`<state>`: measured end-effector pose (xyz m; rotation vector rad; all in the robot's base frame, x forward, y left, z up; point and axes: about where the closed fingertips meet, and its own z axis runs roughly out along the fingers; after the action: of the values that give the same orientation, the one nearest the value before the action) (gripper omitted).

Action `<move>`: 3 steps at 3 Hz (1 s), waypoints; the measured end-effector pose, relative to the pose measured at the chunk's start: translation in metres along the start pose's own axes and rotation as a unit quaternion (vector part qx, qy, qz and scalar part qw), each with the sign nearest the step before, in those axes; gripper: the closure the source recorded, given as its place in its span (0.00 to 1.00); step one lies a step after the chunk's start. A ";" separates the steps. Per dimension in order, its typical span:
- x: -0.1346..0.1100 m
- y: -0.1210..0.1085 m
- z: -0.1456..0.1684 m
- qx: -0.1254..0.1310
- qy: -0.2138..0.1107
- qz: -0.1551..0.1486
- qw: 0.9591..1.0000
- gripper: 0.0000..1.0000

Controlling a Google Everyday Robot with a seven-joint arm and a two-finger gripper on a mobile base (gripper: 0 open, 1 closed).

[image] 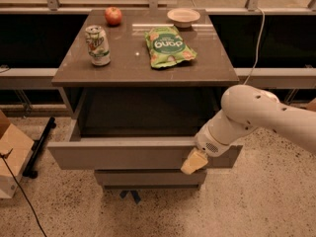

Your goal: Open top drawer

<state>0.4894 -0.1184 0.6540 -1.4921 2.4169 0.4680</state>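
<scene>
The top drawer (123, 153) is seen drawn well out from under the cabinet top (133, 65), its wide grey front standing forward of that top's front edge and its deep, dark box exposed behind it. Its long axis is laid left to right, parallel to the cabinet top's front edge, and its travel is judged to run straight out from beneath the top.

The gripper (193, 162) is found below and forward of the cabinet top's right front corner, over the lower edge of the drawer front near its right end. Most of the drawer is thus placed to the gripper's left and slightly above it. The gripper is partly open, but whether contact is made cannot be told. Any further pull is judged to be off-centre, so skewing of the drawer should be watched for.

A narrower drawer front (148, 177) is seen lower down. On the cabinet top are set a soda can (98, 45), an apple (113, 16), a bowl (183, 17) and a green snack bag (168, 46).
</scene>
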 end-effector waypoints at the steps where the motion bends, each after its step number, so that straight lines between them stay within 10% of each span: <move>1: -0.002 0.001 -0.004 0.000 0.000 0.000 1.000 0.65; 2: -0.002 0.001 -0.006 0.000 0.000 0.000 1.000 0.65; 3: -0.002 0.001 -0.006 0.000 0.000 0.000 1.000 0.42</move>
<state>0.4892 -0.1184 0.6603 -1.4920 2.4171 0.4682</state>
